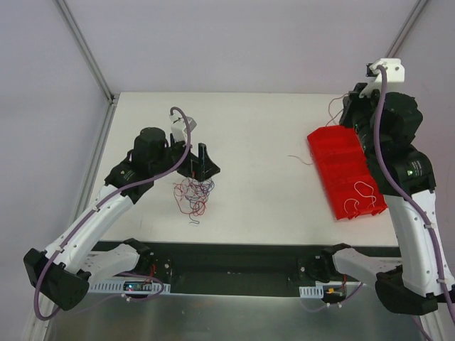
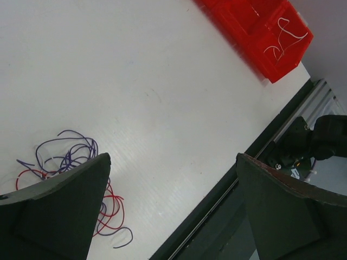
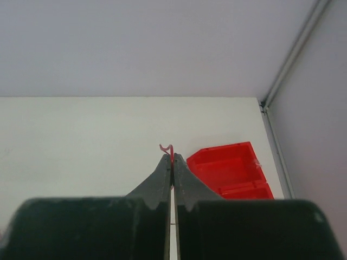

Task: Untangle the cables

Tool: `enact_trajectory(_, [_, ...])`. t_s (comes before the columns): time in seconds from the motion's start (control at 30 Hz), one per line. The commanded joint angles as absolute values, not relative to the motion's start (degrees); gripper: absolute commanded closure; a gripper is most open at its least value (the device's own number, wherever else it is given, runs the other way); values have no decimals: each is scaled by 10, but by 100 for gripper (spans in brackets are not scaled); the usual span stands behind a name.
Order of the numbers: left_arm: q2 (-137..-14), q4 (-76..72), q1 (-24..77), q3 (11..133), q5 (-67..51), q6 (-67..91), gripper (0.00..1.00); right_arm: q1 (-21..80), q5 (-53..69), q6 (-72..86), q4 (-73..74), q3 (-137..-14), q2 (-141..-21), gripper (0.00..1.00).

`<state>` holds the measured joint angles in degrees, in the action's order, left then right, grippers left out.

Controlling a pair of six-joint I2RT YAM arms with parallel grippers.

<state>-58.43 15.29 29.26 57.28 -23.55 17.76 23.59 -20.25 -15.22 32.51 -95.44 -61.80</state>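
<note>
The left hand (image 1: 202, 169) hung wide open over the loose tangle of red and purple cables (image 1: 193, 195), which lay on the white table (image 1: 256, 135) towards its front edge. The right hand (image 3: 172, 160) was pinched shut on a thin red cable (image 3: 168, 147), whose hooked end stuck out past the fingertips. It was raised beside the red bin (image 1: 345, 167), where a pale curly strand (image 1: 364, 190) lay in the near-end compartment.

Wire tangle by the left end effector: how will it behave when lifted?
Probably floppy: the tangle lies in loose curls and would droop. Likely very light, the strands being hair-thin. Loops look intertwined, so lifting one may drag others.
</note>
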Motion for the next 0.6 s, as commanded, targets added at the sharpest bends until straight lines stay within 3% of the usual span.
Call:
enact_trajectory(0.0, [-565,191,295,580,-250,134,1,141,-122,-120,315,-933,-617,100])
enact_trajectory(0.2, [-547,195,300,567,-250,125,1,49,-48,-112,287,-869,-608,100])
enact_trajectory(0.57, [-534,218,327,572,-201,101,1,-14,-39,-98,261,-785,-596,100])
